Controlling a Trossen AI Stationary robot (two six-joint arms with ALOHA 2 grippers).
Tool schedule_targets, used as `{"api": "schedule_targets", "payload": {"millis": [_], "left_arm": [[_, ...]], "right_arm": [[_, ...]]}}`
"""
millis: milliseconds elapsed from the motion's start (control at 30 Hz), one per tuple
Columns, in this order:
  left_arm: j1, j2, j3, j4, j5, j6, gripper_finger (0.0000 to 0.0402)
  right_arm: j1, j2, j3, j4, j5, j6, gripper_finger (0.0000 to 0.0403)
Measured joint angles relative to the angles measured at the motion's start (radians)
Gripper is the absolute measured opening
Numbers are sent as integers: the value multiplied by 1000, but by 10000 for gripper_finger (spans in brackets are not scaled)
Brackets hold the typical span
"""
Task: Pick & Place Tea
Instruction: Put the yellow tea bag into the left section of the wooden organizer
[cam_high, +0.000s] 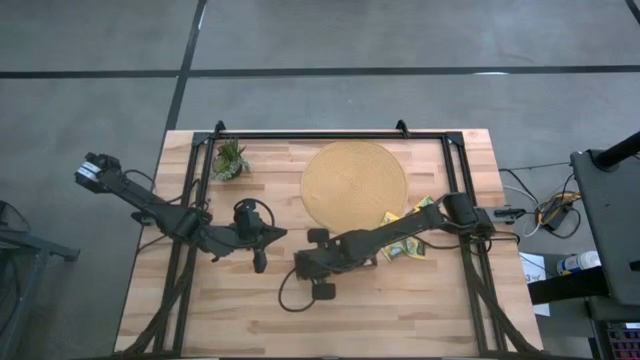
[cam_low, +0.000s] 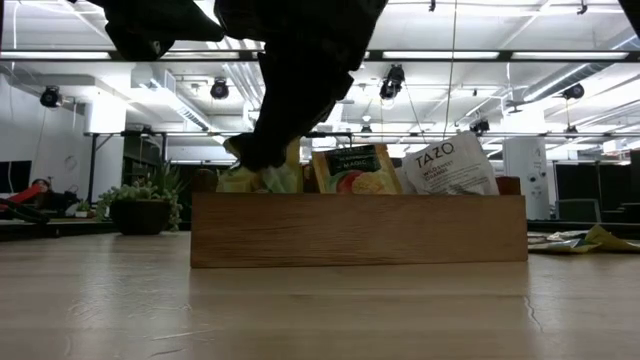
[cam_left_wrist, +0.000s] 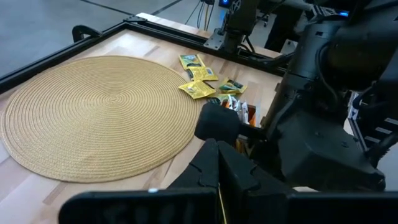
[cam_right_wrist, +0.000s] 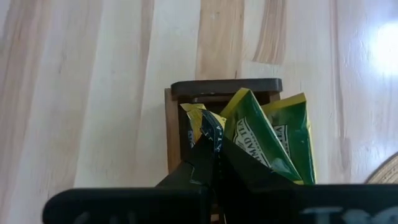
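Right gripper (cam_right_wrist: 214, 163) pinching tea sachet (cam_right_wrist: 200, 118)

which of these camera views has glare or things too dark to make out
Low view: the arm is a black silhouette against bright ceiling lights. Right wrist view: glare washes out the table at one corner. High view: evenly lit, soft shadows.

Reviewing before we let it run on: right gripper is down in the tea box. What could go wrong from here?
1. The right gripper is shut on only the top corner of a yellow sachet; it might slip on the lift.
2. Green-and-yellow sachets lean right beside it in the wooden box and could get dragged out too.
3. The left gripper, shut, waits close by; a sideways swing may clip it.
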Motion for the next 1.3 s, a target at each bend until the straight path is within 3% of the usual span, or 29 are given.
{"api": "schedule_targets", "payload": {"millis": [233,400,800,1033,1300], "left_arm": [[0,0,0,0,0,0,0],[0,0,0,0,0,0,0],[2,0,0,1,-3,0,0],[11,2,0,43,-48,47,0],[13,5,0,55,-47,-13,0]], "right_arm": [[0,-3,0,3,5,-50,19],[6,-5,0,3,53,-77,51],[11,-59,-1,-42,55,-50,129],[16,-86,-1,-64,55,-48,143],[19,-116,-2,-98,55,-44,137]]}}
